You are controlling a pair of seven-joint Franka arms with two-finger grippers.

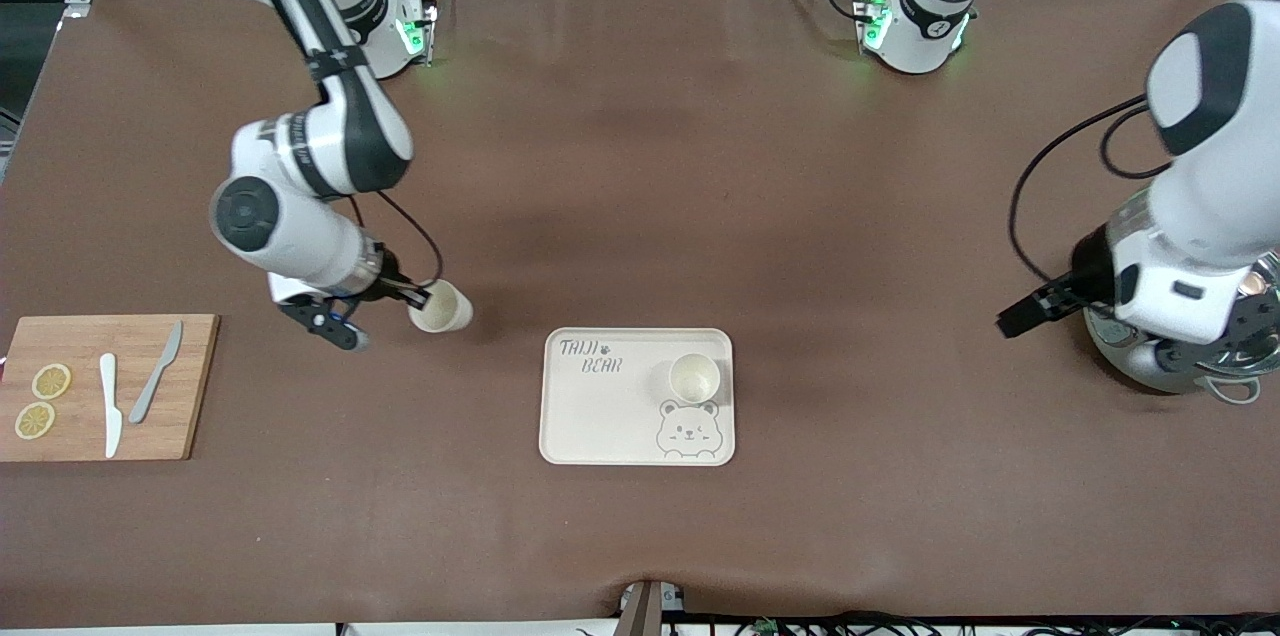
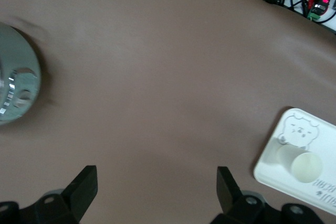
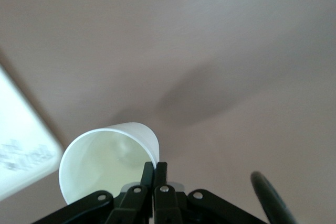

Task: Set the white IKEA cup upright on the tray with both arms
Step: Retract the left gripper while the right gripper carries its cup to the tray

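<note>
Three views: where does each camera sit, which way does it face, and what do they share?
Front view: high across the table, facing both arms' bases; shows the tray, both arms, the wooden board.
Left wrist view: on the left arm, looking down past the open left claw at the tray's cup.
Right wrist view: on the right arm, at the right claw shut on the held cup.
Shared: tray, in all.
</note>
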